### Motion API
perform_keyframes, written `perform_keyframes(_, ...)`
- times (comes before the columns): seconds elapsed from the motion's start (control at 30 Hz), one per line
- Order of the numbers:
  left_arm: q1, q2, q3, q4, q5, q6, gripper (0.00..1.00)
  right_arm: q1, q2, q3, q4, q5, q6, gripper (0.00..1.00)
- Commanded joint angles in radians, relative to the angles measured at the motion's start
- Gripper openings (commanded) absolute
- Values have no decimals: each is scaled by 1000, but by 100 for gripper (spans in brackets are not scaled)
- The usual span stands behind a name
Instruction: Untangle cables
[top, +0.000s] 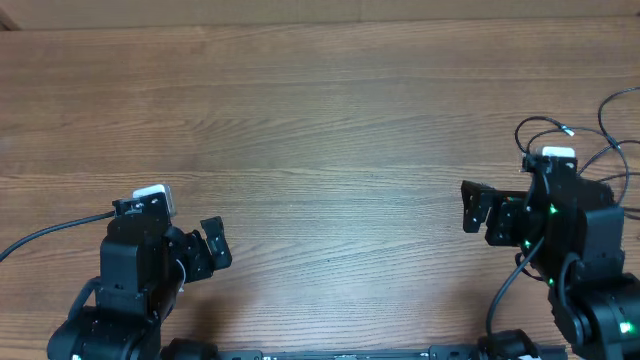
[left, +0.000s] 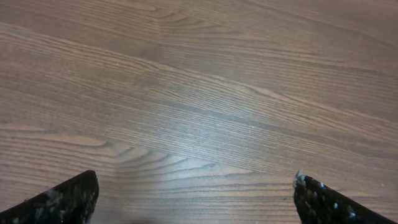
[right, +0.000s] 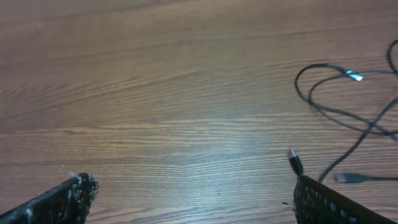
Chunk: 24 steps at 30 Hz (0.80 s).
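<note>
The cables (right: 339, 112) are thin black wires in loose loops on the wooden table at the right of the right wrist view. One has a silver tip (right: 354, 76), and a black plug end (right: 295, 163) lies right by my right finger. In the overhead view the cables (top: 560, 130) loop at the far right edge, partly hidden behind the right arm. My right gripper (right: 193, 182) is open and empty just left of them, and it also shows in the overhead view (top: 468, 208). My left gripper (left: 196, 178) is open and empty over bare wood at the front left (top: 207, 250).
The wooden table (top: 320, 120) spans the whole view. A thicker black cord (top: 50, 236) runs from the left arm off the left edge. Both arm bases stand at the front edge.
</note>
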Motion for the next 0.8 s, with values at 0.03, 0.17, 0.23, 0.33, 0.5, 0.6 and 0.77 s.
perform_keyframes(0.03, 0, 0, -13, 2, -26, -19, 99, -4, 8, -10, 2, 32, -5, 100)
perform_keyframes(0.17, 0, 0, -13, 2, -26, -19, 100, -4, 16, -10, 3, 32, -5, 100)
perform_keyframes(0.23, 0, 1, -13, 2, -26, -19, 100, -4, 21, -10, 3, 32, -5, 100)
perform_keyframes(0.33, 0, 0, -13, 2, -26, -19, 100, -4, 26, -10, 3, 32, -5, 100)
perform_keyframes(0.5, 0, 1, -13, 2, -26, -19, 99, -4, 36, -10, 3, 32, -5, 100)
perform_keyframes(0.6, 0, 0, -13, 2, -26, -19, 99, -4, 43, -10, 3, 32, -5, 100)
perform_keyframes(0.77, 0, 0, -13, 2, -26, -19, 100, -4, 60, -11, 3, 32, -5, 100)
